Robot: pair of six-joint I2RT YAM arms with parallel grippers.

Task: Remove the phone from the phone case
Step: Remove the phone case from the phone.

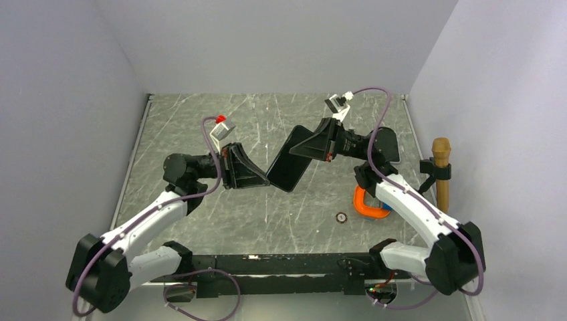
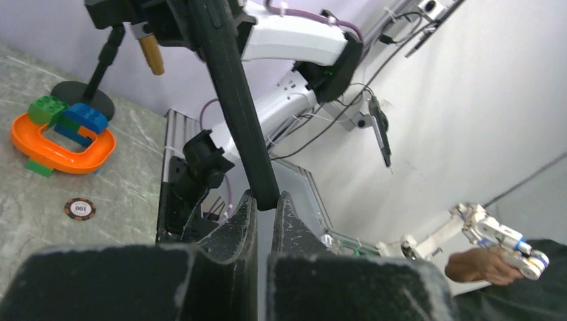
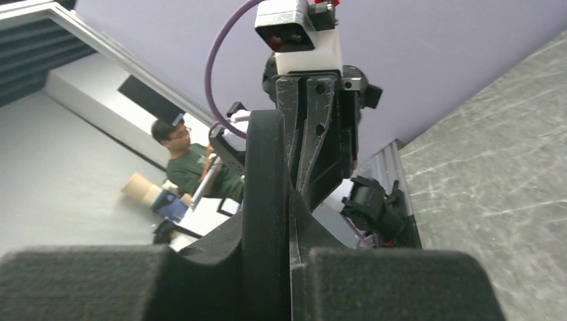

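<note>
The black phone in its black case (image 1: 294, 160) is held in the air above the middle of the table, tilted, as one dark slab; I cannot tell phone from case. My left gripper (image 1: 263, 179) is shut on its lower left end. My right gripper (image 1: 313, 146) is shut on its upper right part. In the left wrist view the slab (image 2: 234, 100) shows edge-on, its end pinched between the fingertips of the left gripper (image 2: 266, 200). In the right wrist view the slab (image 3: 266, 174) stands edge-on, clamped in the right gripper (image 3: 281, 214).
An orange ring with blue and green blocks (image 1: 370, 204) lies on the table under the right arm, also in the left wrist view (image 2: 60, 137). A small round token (image 1: 342, 217) lies near it. A brown cylinder on a black stand (image 1: 441, 170) is at the right edge.
</note>
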